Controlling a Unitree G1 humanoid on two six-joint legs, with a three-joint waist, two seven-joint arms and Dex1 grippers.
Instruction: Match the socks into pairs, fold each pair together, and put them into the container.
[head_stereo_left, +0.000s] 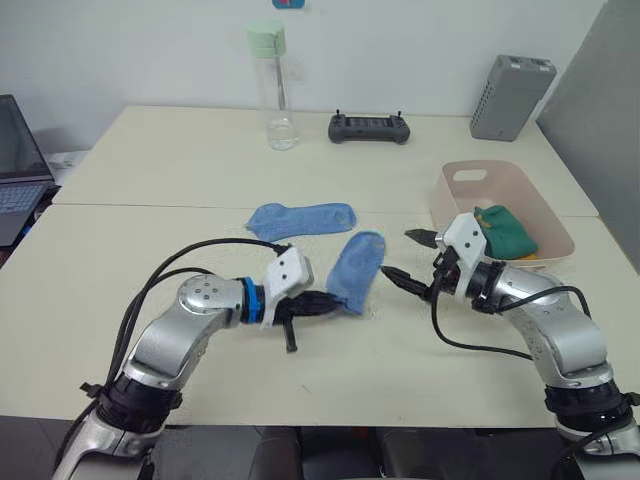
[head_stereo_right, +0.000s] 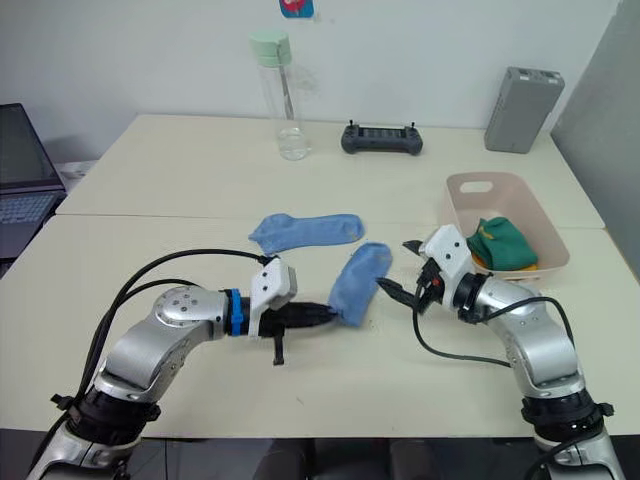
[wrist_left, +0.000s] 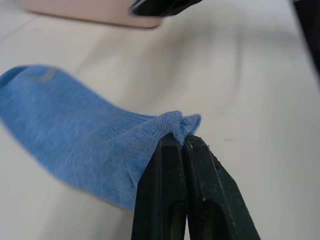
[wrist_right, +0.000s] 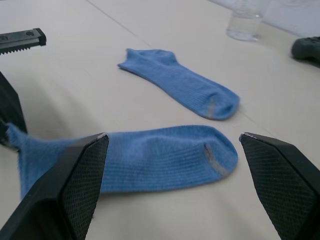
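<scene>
Blue pair is the step in hand. Left gripper (head_stereo_left: 318, 303) is pinched tight on the cuff edge of the near blue sock (head_stereo_left: 357, 270) — the left wrist view shows knit bunched between pressed-together fingers (wrist_left: 172, 175). The rest of that sock slopes down toward the table (head_stereo_left: 150, 215), toe pointing away. Right gripper (head_stereo_left: 410, 258) hovers just beside the sock's other edge, fingers spread wide, holding nothing.

Second blue sock (head_stereo_left: 302, 218) lies flat just beyond the first, near but not touching — unpaired so far.

Next move, my read: drag or lift the held sock onto the far one, cuffs aligned, right claw pinning the toe end so the knit doesn't bunch.

Pink container (head_stereo_left: 553, 218) sits beyond the right arm; a green bundle (head_stereo_left: 505, 230) is inside, with a yellow edge (head_stereo_left: 520, 261) showing near it.
</scene>
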